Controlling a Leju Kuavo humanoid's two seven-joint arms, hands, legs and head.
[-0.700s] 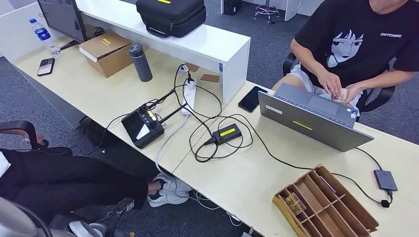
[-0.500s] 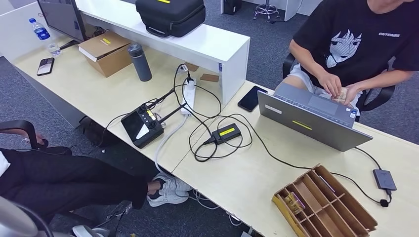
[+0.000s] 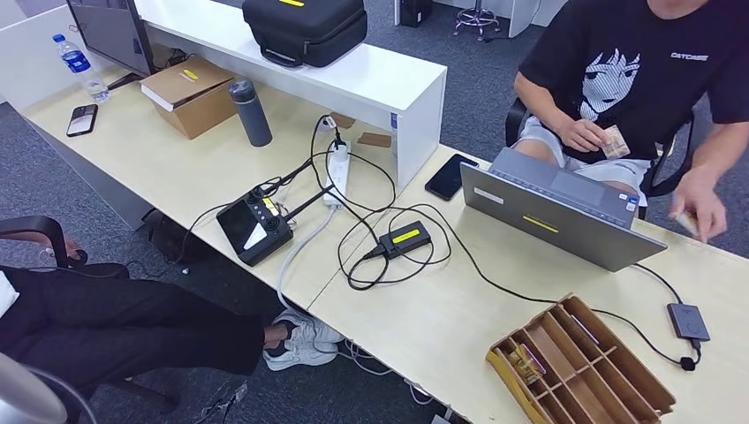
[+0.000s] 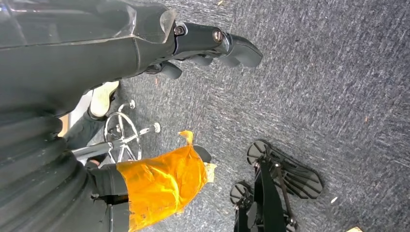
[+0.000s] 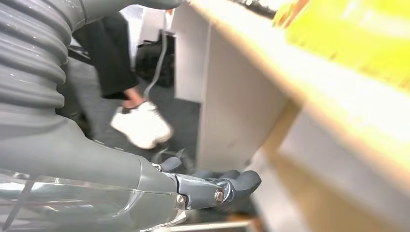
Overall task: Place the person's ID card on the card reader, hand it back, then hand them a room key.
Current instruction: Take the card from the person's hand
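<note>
ID card (image 3: 616,141) is in the person's hand behind the laptop (image 3: 558,210), not yet offered; their other hand (image 3: 699,210) reaches out past the laptop's far end. Left hand (image 4: 212,46) and right hand (image 5: 212,186) hang empty, fingers loosely curled, right one below the desk edge (image 5: 309,92). Risk: raising the right arm clips that edge. Bare desk lies between laptop and wooden tray (image 3: 590,371), cable (image 3: 495,274) crossing it

Pale wood desk (image 3: 459,309); grey laptop (image 3: 556,212) with a yellow strip; brown compartmented tray (image 3: 583,367); black phone (image 3: 451,177); black T-shirt (image 3: 636,71) with a white printed face; blue-grey carpet (image 4: 314,72); dark grey left hand (image 4: 212,46) and right hand (image 5: 212,186); orange tape patch (image 4: 164,181).
</note>
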